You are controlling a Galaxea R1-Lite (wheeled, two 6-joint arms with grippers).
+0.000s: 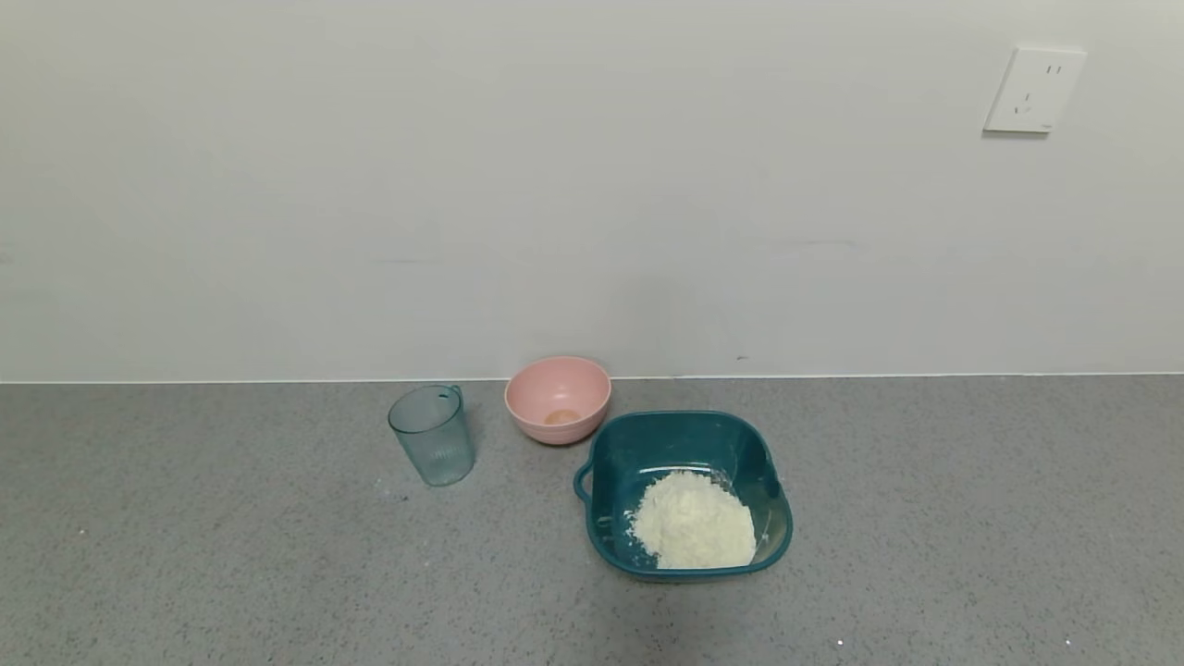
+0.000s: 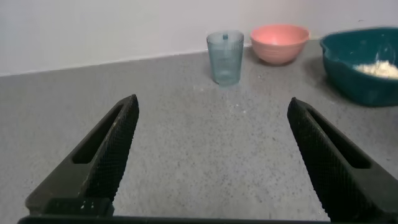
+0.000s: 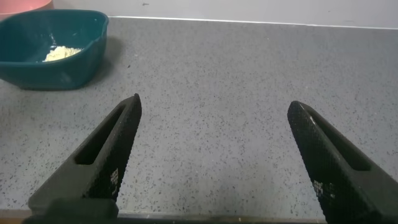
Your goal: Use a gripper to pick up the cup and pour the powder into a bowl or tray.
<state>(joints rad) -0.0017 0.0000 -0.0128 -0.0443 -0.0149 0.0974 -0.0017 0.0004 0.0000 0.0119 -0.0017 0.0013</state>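
Both arms out of head view. Left gripper (image 2: 211, 158) and right gripper (image 3: 214, 158): only fingers visible, bases cut off. Basin (image 2: 354, 87) cropped at frame edge in both wrist views. Pink bowl (image 3: 22, 5) mostly cut off in the right one.

Soft even light, faint shadows, sharp head view, near fingers (image 2: 106, 155) blurred

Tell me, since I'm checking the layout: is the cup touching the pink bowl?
Apart. The head view shows bare countertop between the cup and the pink bowl; the left wrist view shows the same gap.
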